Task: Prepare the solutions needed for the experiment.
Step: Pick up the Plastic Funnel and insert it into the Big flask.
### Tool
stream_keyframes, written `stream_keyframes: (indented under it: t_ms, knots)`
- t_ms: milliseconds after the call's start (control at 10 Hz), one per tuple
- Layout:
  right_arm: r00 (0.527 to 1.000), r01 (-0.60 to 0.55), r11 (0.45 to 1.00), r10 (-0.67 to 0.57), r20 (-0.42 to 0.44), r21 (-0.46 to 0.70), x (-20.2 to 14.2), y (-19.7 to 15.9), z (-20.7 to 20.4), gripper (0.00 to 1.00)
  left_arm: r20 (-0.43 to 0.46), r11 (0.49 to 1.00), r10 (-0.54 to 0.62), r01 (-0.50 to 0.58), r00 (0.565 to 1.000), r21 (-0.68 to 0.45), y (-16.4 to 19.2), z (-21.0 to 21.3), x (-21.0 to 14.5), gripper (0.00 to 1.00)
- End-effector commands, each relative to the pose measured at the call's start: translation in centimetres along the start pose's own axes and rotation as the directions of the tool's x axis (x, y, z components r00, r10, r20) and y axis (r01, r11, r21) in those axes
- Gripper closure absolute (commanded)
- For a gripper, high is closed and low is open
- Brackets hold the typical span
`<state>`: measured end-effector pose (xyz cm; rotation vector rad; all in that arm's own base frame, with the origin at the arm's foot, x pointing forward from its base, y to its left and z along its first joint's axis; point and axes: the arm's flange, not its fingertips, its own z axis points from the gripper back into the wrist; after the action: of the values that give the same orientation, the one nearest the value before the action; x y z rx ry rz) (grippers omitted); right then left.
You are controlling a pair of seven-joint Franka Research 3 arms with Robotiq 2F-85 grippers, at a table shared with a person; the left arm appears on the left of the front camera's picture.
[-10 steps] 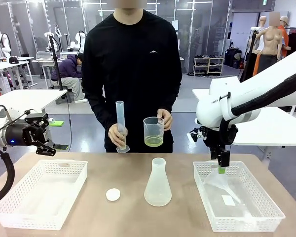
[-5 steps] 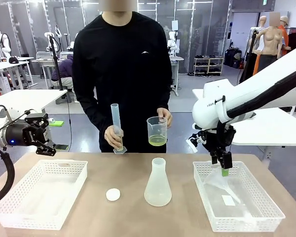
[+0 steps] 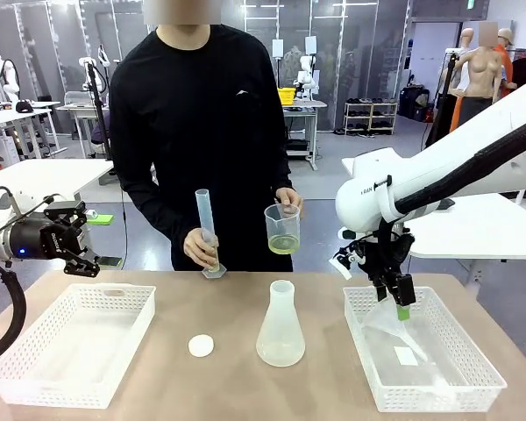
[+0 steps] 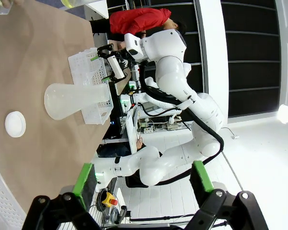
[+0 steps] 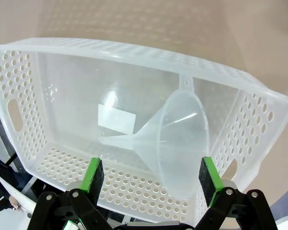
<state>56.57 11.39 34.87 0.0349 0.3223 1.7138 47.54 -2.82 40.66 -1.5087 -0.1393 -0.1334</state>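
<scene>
The person holds a clear beaker [image 3: 282,228] with a shallow layer of pale yellow-green solution [image 3: 281,246] in one hand. The other hand holds an upright graduated cylinder [image 3: 206,230] at the table's far edge. An empty conical flask [image 3: 280,324] stands mid-table. My right gripper [image 3: 402,307] hangs open just above a clear funnel [image 3: 387,323] that lies on its side in the right basket [image 3: 463,393]. In the right wrist view the funnel's wide mouth [image 5: 180,139] lies just beyond and between the green pads [image 5: 94,174]. My left gripper [image 4: 143,178] is open and holds nothing, off the table's left side.
An empty white basket [image 3: 35,390] sits at the front left. A small white cap [image 3: 201,346] lies left of the flask. A paper label [image 5: 116,118] lies on the right basket's floor. Bare tabletop stretches between the baskets around the flask.
My right gripper has come down and a little right, closer to the funnel in the basket. The person has shifted left with the cylinder. My left arm has not moved.
</scene>
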Motion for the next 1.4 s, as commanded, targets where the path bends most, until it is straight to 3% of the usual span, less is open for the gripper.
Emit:
stream_keyframes:
  t_ms: [0, 100, 200, 300, 400, 500, 600, 700, 800, 900, 1000, 1300]
  knots:
    - [1.0, 0.002, 0.999, -0.001, -0.021, 0.035, -0.1, -0.96, 0.25, 0.19, 0.011, 1.0, -0.002, 0.002, 1.0, -0.002, -0.11, -0.01, 0.11, 0.0]
    - [1.0, -0.003, 0.999, 0.004, -0.017, 0.034, -0.11, -1.1, 0.2, 0.19, 0.011, 1.0, -0.002, 0.002, 1.0, -0.002, -0.11, -0.01, 0.11, 0.0]
    - [1.0, -0.007, 0.999, 0.007, -0.017, 0.032, 0.0, -1.19, 0.14, 0.38, 0.011, 1.0, -0.002, 0.002, 1.0, -0.002, -0.11, -0.01, 0.11, 0.0]
    - [1.0, -0.011, 1.0, 0.011, -0.023, 0.028, 0.05, -1.22, 0.12, 0.25, 0.011, 1.0, -0.002, 0.002, 1.0, -0.002, -0.11, -0.01, 0.11, 0.0]
    - [1.0, -0.016, 1.0, 0.017, -0.024, 0.025, 0.05, -1.28, 0.12, 0.57, 0.011, 1.0, -0.002, 0.002, 1.0, -0.002, -0.11, -0.01, 0.11, 0.0]
    - [1.0, -0.021, 0.999, 0.022, -0.019, 0.029, -0.01, -1.41, 0.23, 0.44, 0.011, 1.0, -0.002, 0.002, 1.0, -0.002, -0.11, -0.01, 0.11, 0.0]
    - [0.999, -0.027, 0.999, 0.028, -0.023, 0.043, -0.01, -1.52, 0.33, 0.76, 0.011, 1.0, -0.002, 0.002, 1.0, -0.002, -0.11, -0.01, 0.11, 0.0]
    - [0.999, -0.035, 0.998, 0.036, -0.026, 0.048, -0.01, -1.6, 0.43, 0.63, 0.011, 1.0, -0.002, 0.002, 1.0, -0.002, -0.11, -0.01, 0.11, 0.0]
    - [0.999, -0.04, 0.997, 0.042, -0.034, 0.061, 0.0, -1.69, 0.55, 0.95, 0.011, 1.0, -0.002, 0.002, 1.0, -0.002, -0.11, -0.01, 0.11, 0.0]
    - [0.998, -0.044, 0.997, 0.047, -0.044, 0.065, 0.02, -1.75, 0.77, 0.82, 0.011, 1.0, -0.002, 0.002, 1.0, -0.002, -0.11, -0.01, 0.11, 0.0]
    - [0.997, -0.046, 0.997, 0.05, -0.05, 0.069, 0.12, -1.85, 0.85, 1.0, 0.011, 1.0, -0.002, 0.002, 1.0, -0.002, -0.11, -0.01, 0.11, 0.0]
    - [0.998, -0.048, 0.996, 0.052, -0.042, 0.076, 0.27, -1.65, 0.73, 1.0, 0.011, 1.0, -0.002, 0.002, 1.0, -0.002, -0.11, -0.01, 0.11, 0.0]
